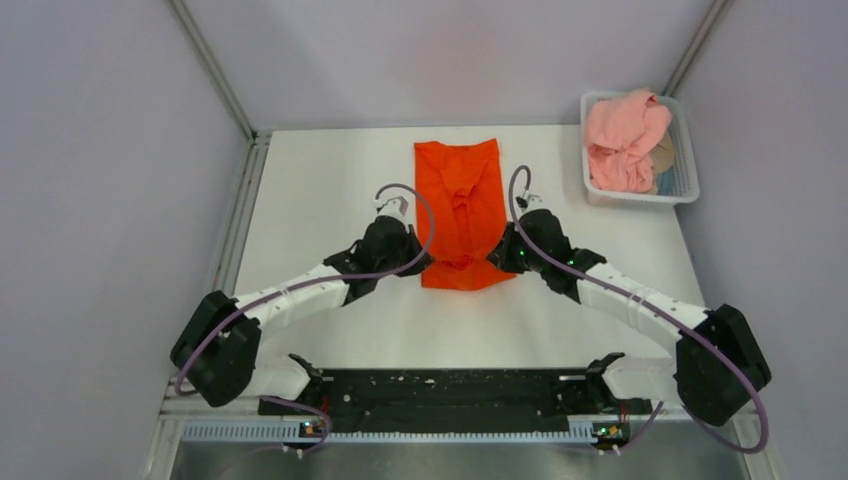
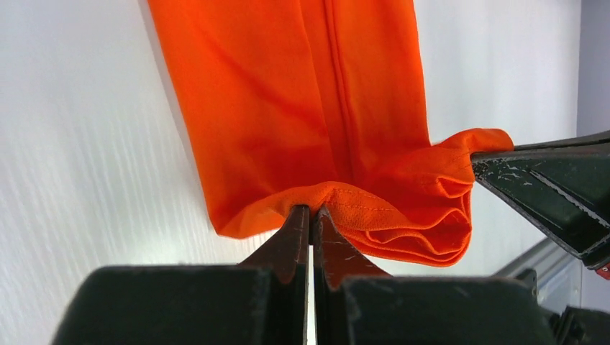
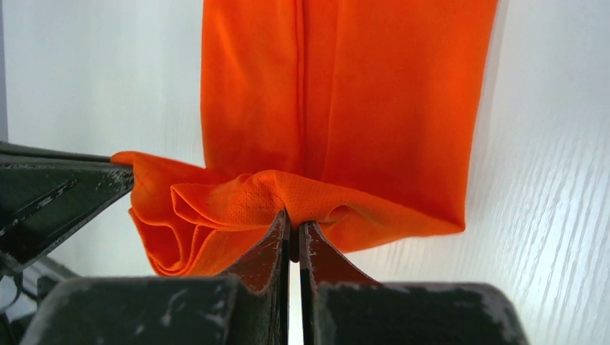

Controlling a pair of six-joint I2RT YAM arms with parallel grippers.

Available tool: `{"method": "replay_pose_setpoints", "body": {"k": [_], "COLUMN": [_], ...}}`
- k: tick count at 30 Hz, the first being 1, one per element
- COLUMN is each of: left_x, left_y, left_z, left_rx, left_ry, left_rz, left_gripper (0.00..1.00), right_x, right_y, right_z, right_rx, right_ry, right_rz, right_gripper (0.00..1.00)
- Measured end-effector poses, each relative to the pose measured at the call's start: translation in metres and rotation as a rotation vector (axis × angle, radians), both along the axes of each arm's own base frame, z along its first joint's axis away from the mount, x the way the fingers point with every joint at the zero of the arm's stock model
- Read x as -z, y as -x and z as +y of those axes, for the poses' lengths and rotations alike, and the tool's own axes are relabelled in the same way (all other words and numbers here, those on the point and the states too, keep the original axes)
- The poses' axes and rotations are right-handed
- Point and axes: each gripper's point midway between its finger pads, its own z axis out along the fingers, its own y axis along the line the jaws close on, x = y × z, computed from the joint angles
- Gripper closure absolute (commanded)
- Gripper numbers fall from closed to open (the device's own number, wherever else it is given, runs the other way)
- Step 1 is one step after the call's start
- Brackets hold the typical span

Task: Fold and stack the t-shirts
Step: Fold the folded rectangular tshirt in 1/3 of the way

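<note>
A bright orange-red t-shirt [image 1: 460, 205] lies as a long narrow strip down the middle of the white table, its near end bunched and raised. My left gripper [image 1: 418, 262] is shut on the near left corner of that end [image 2: 338, 198]. My right gripper [image 1: 502, 256] is shut on the near right corner [image 3: 288, 198]. Each wrist view shows the other gripper's finger at its edge. A pale salmon pink t-shirt [image 1: 622, 140] sits crumpled in the basket at the back right.
The white mesh basket [image 1: 686, 160] stands at the table's back right corner. Grey walls and metal rails [image 1: 240, 215] close in the table on the left, back and right. A black bar [image 1: 450, 395] runs between the arm bases at the near edge.
</note>
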Motion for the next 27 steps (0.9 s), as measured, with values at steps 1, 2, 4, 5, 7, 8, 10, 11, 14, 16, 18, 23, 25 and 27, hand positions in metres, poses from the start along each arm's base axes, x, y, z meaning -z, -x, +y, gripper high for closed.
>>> {"method": "replay_pose_setpoints", "body": {"k": [1,2,4,5,7,8,10,11,14,16,18,23,25,27], "left_x": [-0.001,-0.001,-0.004,-0.005,-0.008,-0.009,-0.01,-0.011,-0.009,-0.006,-0.001,0.013,0.017,0.021], "left_y": [-0.007,-0.017,-0.033,-0.041,-0.058,-0.065,-0.08,-0.087,-0.106,-0.114,-0.122,-0.137,-0.142,-0.147], "left_z": [0.001,0.004,0.006,0.007,0.01,0.011,0.013,0.013,0.015,0.017,0.018,0.025,0.026,0.027], "left_rx": [-0.012,-0.027,-0.047,-0.055,-0.072,-0.078,-0.09,-0.094,-0.103,-0.108,-0.113,-0.121,-0.118,-0.112], "left_ry": [-0.006,-0.015,-0.025,-0.03,-0.04,-0.046,-0.061,-0.067,-0.093,-0.108,-0.122,-0.146,-0.15,-0.147], "left_rz": [0.0,0.001,-0.007,-0.011,-0.02,-0.022,-0.024,-0.025,-0.023,-0.015,-0.005,0.035,0.046,0.057], "left_gripper": [1.0,1.0,1.0,1.0,1.0,1.0,1.0,1.0,1.0,1.0,1.0,1.0,1.0,1.0], "right_x": [0.0,-0.001,-0.002,-0.003,-0.003,-0.004,-0.006,-0.006,-0.008,-0.008,-0.009,-0.002,0.003,0.008], "right_y": [-0.008,-0.018,-0.035,-0.042,-0.057,-0.063,-0.076,-0.081,-0.098,-0.106,-0.116,-0.141,-0.149,-0.155], "right_z": [0.0,-0.001,-0.003,-0.004,-0.008,-0.01,-0.011,-0.013,-0.014,-0.014,-0.014,-0.016,-0.019,-0.021], "right_rx": [0.011,0.025,0.045,0.055,0.07,0.077,0.084,0.087,0.086,0.083,0.08,0.085,0.093,0.099], "right_ry": [0.004,0.008,0.009,0.009,0.013,0.014,0.015,0.018,0.026,0.029,0.031,0.038,0.041,0.044], "right_rz": [-0.003,-0.005,-0.016,-0.019,-0.025,-0.028,-0.039,-0.041,-0.059,-0.066,-0.077,-0.082,-0.079,-0.074], "right_gripper": [1.0,1.0,1.0,1.0,1.0,1.0,1.0,1.0,1.0,1.0,1.0,1.0,1.0,1.0]}}
